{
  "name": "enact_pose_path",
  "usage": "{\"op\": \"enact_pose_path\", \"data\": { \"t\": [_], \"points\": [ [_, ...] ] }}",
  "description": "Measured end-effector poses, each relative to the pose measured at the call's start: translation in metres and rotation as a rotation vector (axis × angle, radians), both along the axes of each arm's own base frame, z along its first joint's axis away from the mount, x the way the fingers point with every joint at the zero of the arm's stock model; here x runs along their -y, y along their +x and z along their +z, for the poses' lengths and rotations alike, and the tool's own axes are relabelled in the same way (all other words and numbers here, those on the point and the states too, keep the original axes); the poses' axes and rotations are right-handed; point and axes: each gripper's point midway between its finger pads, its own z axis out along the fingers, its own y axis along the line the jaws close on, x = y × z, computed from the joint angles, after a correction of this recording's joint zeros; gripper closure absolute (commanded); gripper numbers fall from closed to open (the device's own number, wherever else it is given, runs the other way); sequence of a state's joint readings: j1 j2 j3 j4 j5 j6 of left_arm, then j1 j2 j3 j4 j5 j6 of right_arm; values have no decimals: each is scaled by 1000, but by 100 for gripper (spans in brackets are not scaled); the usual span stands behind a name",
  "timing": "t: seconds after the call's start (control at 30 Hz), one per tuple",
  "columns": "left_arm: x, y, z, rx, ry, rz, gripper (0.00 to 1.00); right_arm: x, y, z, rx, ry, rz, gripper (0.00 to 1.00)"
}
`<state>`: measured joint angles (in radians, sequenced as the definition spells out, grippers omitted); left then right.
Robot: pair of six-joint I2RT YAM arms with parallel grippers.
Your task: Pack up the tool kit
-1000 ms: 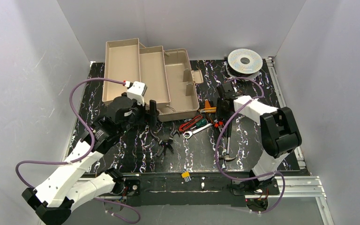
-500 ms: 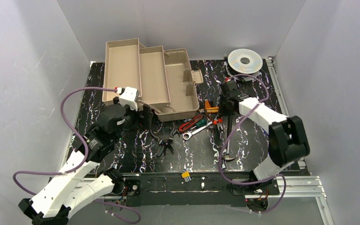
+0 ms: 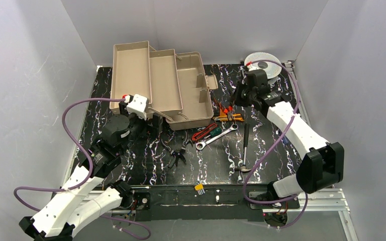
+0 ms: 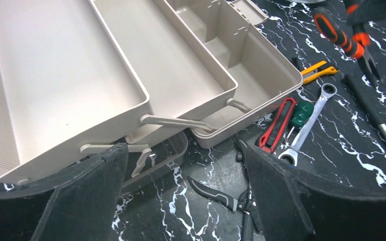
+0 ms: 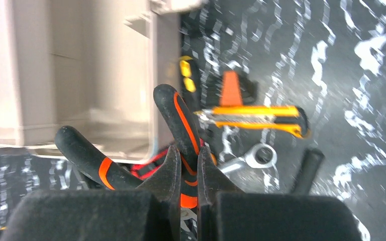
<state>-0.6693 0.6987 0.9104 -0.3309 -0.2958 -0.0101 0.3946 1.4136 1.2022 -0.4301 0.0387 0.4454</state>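
Right fingers (image 5: 165,176) have lifted off the surface toward the open toolbox (image 3: 130,70), clamped on the pliers (image 5: 181,118), which now hang beside its right end, likely ready to load; left fingers (image 4: 276,193) gape empty at its front.

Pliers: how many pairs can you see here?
2. One orange-handled pair is held in the right gripper; one black-handled pair lies on the mat in front of the toolbox. A red-handled tool beside the wrench is a utility knife.

Even bright light; soft shadows; right wrist view blurred
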Motion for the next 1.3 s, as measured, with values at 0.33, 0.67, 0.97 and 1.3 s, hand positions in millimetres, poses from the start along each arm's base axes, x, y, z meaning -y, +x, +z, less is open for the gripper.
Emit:
{"op": "enact_pose_path", "data": {
  "t": [0.33, 0.67, 0.97, 1.3],
  "points": [
    [-4, -4, -9, 44, 45, -28, 13, -73, 43, 58, 72, 243, 196, 99],
    [-7, -8, -15, 70, 32, -31, 13, -140, 63, 45, 19, 290, 315, 99],
    [-6, -11, -7, 95, 2, -43, 13, -155, 77, -9, -59, 216, 278, 73],
    [-5, -12, -7, 97, -4, -50, 11, -141, 79, -26, -80, 181, 210, 29]
  ]
}}
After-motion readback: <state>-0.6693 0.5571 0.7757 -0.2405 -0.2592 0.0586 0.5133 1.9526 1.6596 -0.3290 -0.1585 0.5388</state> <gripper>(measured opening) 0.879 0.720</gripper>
